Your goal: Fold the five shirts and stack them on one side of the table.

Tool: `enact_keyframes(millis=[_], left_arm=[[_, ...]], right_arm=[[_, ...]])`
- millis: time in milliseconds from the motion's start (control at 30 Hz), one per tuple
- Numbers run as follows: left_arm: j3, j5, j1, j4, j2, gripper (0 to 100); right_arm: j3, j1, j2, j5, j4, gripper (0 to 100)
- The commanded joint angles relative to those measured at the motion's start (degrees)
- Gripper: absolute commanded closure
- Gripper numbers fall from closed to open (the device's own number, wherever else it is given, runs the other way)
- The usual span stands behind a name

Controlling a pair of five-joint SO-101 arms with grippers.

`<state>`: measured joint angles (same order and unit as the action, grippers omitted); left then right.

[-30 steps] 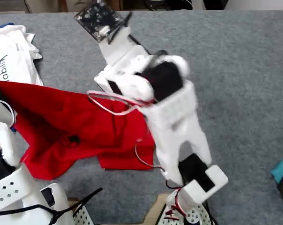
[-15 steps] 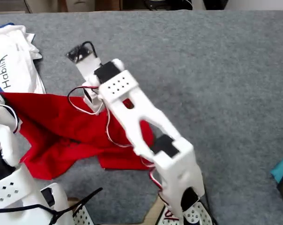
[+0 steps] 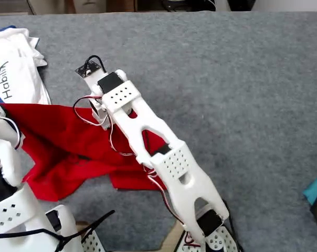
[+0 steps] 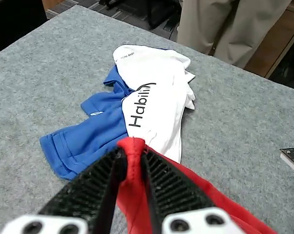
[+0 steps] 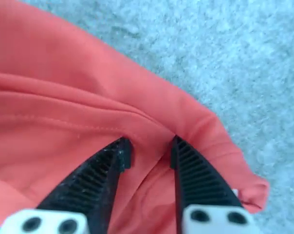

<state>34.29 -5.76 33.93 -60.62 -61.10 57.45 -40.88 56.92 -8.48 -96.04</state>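
The left gripper (image 4: pixel 132 152) has its black ribbed jaws clamped tight on a peaked corner of the red cloth shirt (image 4: pixel 195 195). That corner pokes up just past the fingertips, pinched between them. Beyond it, the white cloth shirt with dark lettering (image 4: pixel 156 97) lies bunched on top of the blue polo shirt (image 4: pixel 88 131), both on the grey felt table (image 4: pixel 244 126). The red corner sits just in front of the white hem.

Over to the right gripper (image 5: pixel 149 145): its jaws stand apart, nothing clamped. They are pressed down over a raised fold of the red cloth shirt (image 5: pixel 64 97), one finger on each side of the crease. The shirt's edge and bare felt lie just past the tips.

From above, the red cloth shirt (image 3: pixel 59 142) lies spread and rumpled at the table's near left. The white right arm (image 3: pixel 164 157) stretches diagonally across it to its far edge. The white cloth shirt with dark lettering (image 3: pixel 14 68) sits in the far left corner, touching the red cloth.
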Motion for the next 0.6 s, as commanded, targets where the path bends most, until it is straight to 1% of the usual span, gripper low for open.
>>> enact_keyframes(millis=[0,133,167,367,400,567], left_arm=[[-1.8,0.3,-0.4,0.2,-0.7,98],[-1.8,0.4,-0.7,0.2,-0.7,98],[-1.8,0.4,-0.7,0.2,-0.7,98],[-1.7,0.4,-0.7,0.2,-0.7,98],[-1.7,0.3,-0.6,0.2,-0.7,98],[-1.6,0.3,-0.4,0.2,-0.7,98]], right_arm=[[8.1,2.4,2.2,-0.4,-4.2,85.3],[12.5,2.6,5.1,0.2,-5.8,95.8],[13.2,2.6,5.5,0.2,-5.8,96.9],[14.8,2.7,5.5,-0.1,-5.9,97.5],[15.1,2.8,5.1,-0.2,-5.9,98.9],[15.7,3.8,1.0,-0.4,-6.0,99.4]])
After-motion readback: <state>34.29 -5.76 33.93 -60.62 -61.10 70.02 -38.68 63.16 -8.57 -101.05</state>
